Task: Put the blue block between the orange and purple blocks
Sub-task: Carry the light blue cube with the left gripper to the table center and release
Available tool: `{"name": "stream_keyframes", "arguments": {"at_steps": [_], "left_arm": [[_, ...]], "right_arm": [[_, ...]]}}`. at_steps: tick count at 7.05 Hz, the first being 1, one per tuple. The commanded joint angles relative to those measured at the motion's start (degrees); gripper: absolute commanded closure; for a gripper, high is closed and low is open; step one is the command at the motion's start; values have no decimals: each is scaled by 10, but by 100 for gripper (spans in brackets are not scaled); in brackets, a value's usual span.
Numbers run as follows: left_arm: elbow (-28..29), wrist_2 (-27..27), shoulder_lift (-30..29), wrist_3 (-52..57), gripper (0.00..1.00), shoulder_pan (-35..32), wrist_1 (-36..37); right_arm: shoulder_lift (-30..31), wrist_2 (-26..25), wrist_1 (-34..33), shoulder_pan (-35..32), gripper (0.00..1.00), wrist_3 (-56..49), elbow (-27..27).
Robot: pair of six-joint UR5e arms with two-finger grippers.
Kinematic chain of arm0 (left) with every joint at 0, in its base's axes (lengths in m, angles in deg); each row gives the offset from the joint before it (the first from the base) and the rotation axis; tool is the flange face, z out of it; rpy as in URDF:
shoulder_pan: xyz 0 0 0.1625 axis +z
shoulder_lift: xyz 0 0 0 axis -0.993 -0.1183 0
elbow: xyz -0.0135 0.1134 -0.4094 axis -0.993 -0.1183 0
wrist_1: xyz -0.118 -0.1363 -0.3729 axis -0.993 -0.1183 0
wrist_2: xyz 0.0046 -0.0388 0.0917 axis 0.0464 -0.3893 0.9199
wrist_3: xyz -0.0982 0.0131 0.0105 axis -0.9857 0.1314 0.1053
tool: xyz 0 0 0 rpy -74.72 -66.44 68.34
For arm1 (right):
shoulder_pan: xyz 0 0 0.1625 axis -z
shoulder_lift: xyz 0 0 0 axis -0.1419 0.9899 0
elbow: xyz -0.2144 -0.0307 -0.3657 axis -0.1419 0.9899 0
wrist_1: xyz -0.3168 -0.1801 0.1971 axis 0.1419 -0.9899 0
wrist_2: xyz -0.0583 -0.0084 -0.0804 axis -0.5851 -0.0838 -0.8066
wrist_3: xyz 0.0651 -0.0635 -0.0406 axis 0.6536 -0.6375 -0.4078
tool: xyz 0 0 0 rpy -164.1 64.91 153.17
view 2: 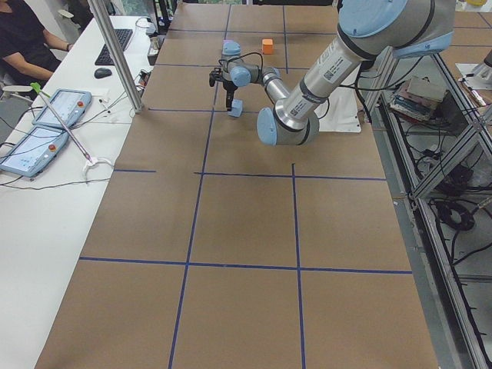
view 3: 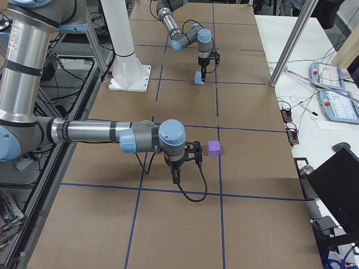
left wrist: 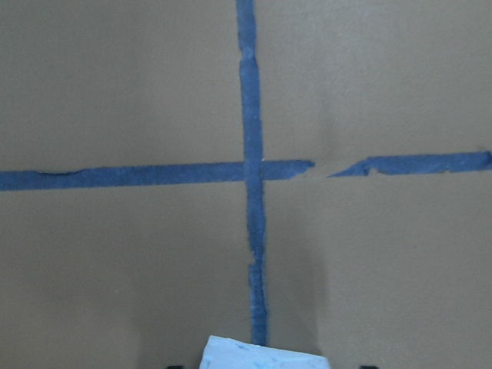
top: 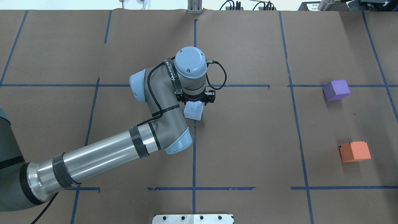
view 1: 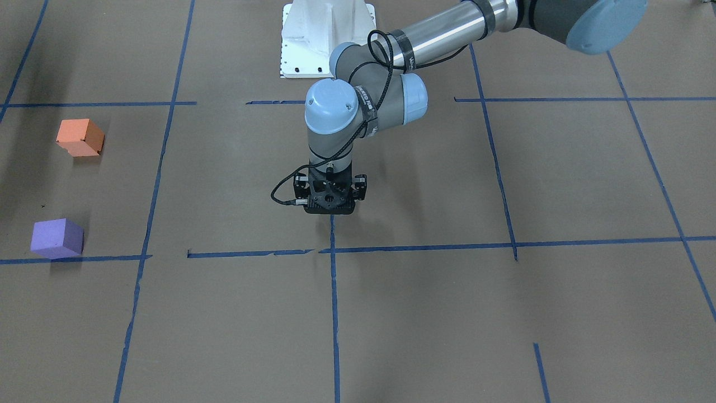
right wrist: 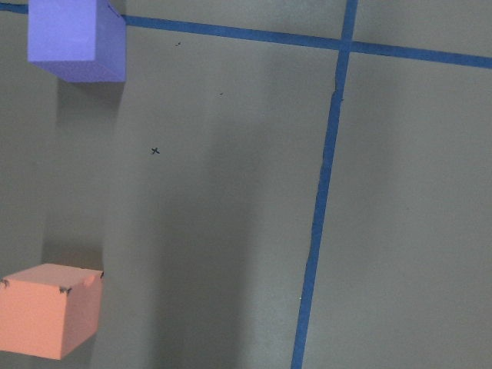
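My left gripper (top: 194, 101) hangs near the table's middle, opening just above a pale blue block (top: 193, 112) on the paper. The block's top edge shows at the bottom of the left wrist view (left wrist: 261, 355). In the front view the gripper (view 1: 330, 204) hides it. The purple block (top: 336, 90) and the orange block (top: 354, 151) sit far to the right, a gap between them; both show in the right wrist view, purple (right wrist: 74, 37) and orange (right wrist: 48, 310). My right gripper (view 3: 175, 178) hovers near the purple block (view 3: 213, 148); I cannot tell whether it is open.
Brown paper with a blue tape grid (top: 194, 155) covers the table. The white base plate (view 1: 327, 39) stands at the robot's side. A metal pole (view 2: 115, 54) and a desk with tablets (view 2: 46, 115) flank the far edge.
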Motion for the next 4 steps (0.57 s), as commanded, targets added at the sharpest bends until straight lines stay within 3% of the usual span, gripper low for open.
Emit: {"name": "stream_keyframes", "arguments": {"at_steps": [1,2,3,4], "left_arm": [[-53,1,18,-15,0,-10,9],[-73,0,25,-16,0,-20,15],[-142,-2,66,-15,0,-23,38],[-230,-4,130,-10,0,-34,44]], "right_arm": [[-27,19,24,48,0,145,-19],[-40,16,104,107,0,282,-20],[-71,11,167,160,0,432,-21],[-116,-5,181,215,0,555,-24]]}}
